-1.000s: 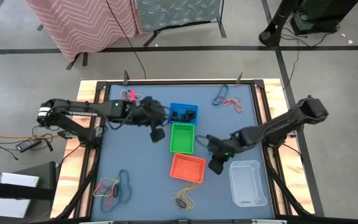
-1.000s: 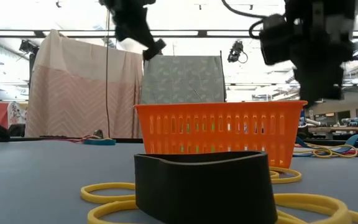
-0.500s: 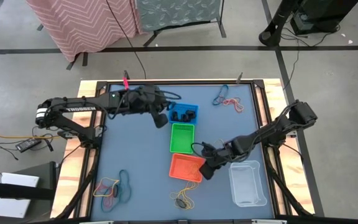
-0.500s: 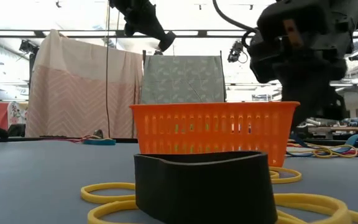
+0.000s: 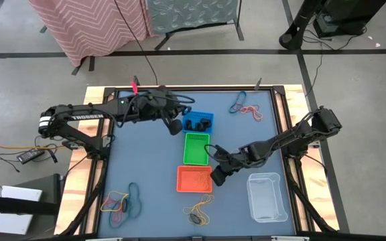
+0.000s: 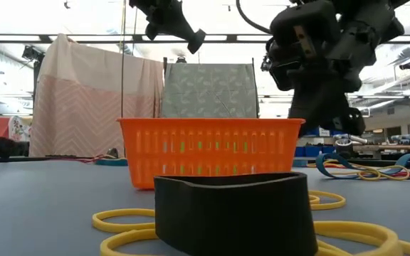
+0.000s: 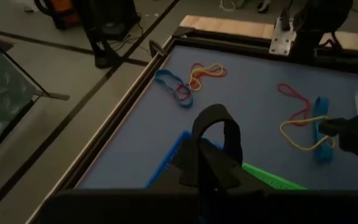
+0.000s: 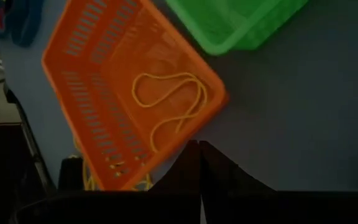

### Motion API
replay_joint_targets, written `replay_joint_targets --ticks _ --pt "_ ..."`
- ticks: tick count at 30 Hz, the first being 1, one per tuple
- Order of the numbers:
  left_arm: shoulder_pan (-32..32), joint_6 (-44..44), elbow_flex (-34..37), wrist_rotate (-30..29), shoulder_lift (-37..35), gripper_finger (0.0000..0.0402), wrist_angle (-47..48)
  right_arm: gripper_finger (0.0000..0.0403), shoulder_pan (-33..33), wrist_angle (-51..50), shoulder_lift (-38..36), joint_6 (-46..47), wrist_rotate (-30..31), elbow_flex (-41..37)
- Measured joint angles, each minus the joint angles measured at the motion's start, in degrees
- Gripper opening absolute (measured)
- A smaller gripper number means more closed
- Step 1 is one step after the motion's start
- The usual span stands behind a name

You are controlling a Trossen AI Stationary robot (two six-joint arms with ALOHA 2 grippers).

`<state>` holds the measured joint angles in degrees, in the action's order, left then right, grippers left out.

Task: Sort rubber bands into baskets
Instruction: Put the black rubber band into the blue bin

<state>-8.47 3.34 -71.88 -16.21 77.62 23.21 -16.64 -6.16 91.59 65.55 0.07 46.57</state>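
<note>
Two yellow rubber bands (image 6: 212,231) and a wide black band (image 6: 233,213) lie nearest the low camera, the black one blocking the foot of the orange basket (image 6: 208,151) behind it. From above, that orange basket (image 5: 194,179) sits on the blue surface (image 5: 146,167) with a thin yellow band (image 8: 169,102) inside; the right claw (image 5: 218,175) is pressed together against its right edge, holding nothing I can make out. Beside it the clear tub (image 5: 267,196) stands near the surface's right rim. A tangle of coloured bands (image 5: 122,202) lies at the near left corner. Next out is the green basket (image 5: 196,148), then the blue basket (image 5: 198,121), whose dark contents are too small to identify. The left claw (image 5: 174,125) hangs just left of the blue basket, clamped on a black band loop (image 7: 216,134). More bands (image 5: 244,105) lie at the far right corner.
</note>
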Motion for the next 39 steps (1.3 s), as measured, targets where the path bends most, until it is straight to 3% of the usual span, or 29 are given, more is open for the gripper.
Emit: replay_joint_targets --ticks 3,6,13,21,26,32,36,39 --pt "-0.9 -1.5 0.0 0.9 0.2 0.0 -1.3 0.0002 -0.1 -1.9 -2.2 -1.0 0.4 -0.1" --pt "-4.0 -1.5 -0.1 6.6 2.4 0.0 -2.3 0.0002 0.4 -4.6 -6.2 -1.6 2.9 -0.1" --pt "-9.1 -1.4 0.0 17.5 13.8 0.0 -4.6 0.0003 1.8 -11.2 -19.2 -3.7 12.0 -0.1" --pt "-9.5 -1.4 0.0 16.6 24.1 0.0016 -4.3 0.0005 1.9 -11.5 -27.9 -7.7 21.6 -0.1" --pt "-9.6 -1.3 0.0 16.5 25.5 0.0069 -4.0 0.0006 1.9 -11.6 -28.7 -8.9 23.0 -0.1" --pt "-9.5 1.8 -1.4 18.0 24.7 0.0177 -2.2 0.0024 1.9 -11.5 -28.8 -10.6 22.8 -0.1" --pt "-9.8 2.5 -8.8 21.5 24.6 0.024 12.7 0.0033 2.3 -7.0 -28.8 -14.0 17.9 -0.1" --pt "-9.7 1.4 -13.1 29.5 23.3 0.0266 23.9 0.0032 2.3 -1.1 -28.1 -16.6 11.3 0.0"
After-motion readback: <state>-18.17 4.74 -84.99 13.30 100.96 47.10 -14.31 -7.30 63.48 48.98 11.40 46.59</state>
